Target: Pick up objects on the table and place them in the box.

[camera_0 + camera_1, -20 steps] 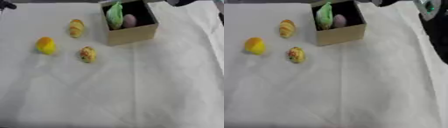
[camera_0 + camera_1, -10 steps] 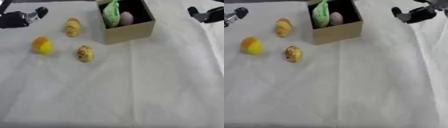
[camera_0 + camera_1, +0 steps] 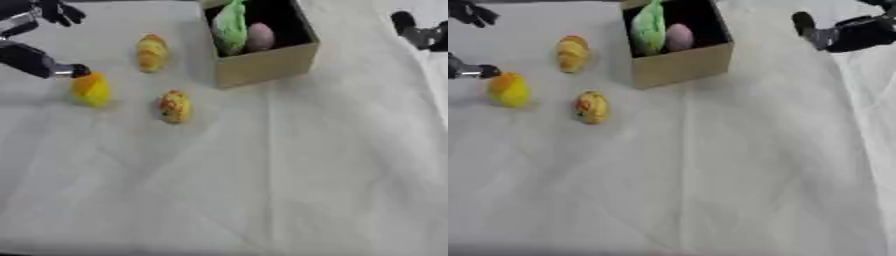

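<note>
Reach step: left hand (image 3: 39,52) at yellow-orange fruit (image 3: 91,90), fingers spread, nothing held. Next: close on it, carry to box (image 3: 262,65). Right hand (image 3: 846,32) fingers unclear.

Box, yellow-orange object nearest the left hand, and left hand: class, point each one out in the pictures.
box (image 3: 262,67): left eye view, on its front cardboard wall.
yellow-orange object (image 3: 91,89): left eye view, on its middle.
left hand (image 3: 35,60): left eye view, on the dark part beside the object.
</note>
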Tool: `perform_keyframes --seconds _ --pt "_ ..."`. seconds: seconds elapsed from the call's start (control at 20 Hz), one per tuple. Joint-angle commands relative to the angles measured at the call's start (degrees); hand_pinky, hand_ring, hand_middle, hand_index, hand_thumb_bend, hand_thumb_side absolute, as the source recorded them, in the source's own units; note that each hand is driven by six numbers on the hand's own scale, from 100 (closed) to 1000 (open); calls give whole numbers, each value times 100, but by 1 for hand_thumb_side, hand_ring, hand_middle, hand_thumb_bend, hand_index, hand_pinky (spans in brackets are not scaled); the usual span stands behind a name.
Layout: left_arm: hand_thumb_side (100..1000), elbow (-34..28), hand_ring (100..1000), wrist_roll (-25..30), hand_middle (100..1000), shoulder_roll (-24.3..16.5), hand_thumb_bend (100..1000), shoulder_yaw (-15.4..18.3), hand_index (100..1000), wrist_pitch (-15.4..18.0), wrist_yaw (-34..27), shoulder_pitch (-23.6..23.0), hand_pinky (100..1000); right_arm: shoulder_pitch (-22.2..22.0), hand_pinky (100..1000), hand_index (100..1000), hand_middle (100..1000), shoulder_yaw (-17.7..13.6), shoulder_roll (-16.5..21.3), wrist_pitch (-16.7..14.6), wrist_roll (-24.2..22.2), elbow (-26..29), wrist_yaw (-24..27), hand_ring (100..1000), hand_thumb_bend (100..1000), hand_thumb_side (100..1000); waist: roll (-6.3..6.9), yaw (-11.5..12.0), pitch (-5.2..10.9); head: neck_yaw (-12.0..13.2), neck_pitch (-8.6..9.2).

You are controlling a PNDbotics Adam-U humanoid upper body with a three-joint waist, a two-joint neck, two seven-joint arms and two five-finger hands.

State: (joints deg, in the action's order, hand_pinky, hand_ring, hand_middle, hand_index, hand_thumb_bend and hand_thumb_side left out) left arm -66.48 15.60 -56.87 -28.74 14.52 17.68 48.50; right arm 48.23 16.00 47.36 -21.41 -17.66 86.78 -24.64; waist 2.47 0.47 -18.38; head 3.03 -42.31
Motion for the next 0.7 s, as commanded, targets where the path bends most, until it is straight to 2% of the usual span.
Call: perform_keyframes --seconds 0.05,0.35,0.55,0.7 --pt "485 386 811 319 785 -52 580 72 915 292 324 217 858 40 885 818 706 -127 304 321 -147 361 350 807 100 308 -3 24 137 -48 22" --pt "446 395 806 897 779 -50 601 236 902 868 902 34 855 -21 885 811 696 -149 327 868 -274 711 681 800 100 319 3 101 139 -116 21" --pt "381 776 801 1288 775 129 619 480 900 1259 1293 205 844 -61 884 805 687 -172 323 1015 -261 856 796 794 100 334 -21 92 130 -117 48" --pt "365 1157 799 1565 773 353 613 692 896 1483 1561 429 842 -110 884 804 687 -191 342 1062 -245 914 865 794 100 345 -39 94 118 -123 64"
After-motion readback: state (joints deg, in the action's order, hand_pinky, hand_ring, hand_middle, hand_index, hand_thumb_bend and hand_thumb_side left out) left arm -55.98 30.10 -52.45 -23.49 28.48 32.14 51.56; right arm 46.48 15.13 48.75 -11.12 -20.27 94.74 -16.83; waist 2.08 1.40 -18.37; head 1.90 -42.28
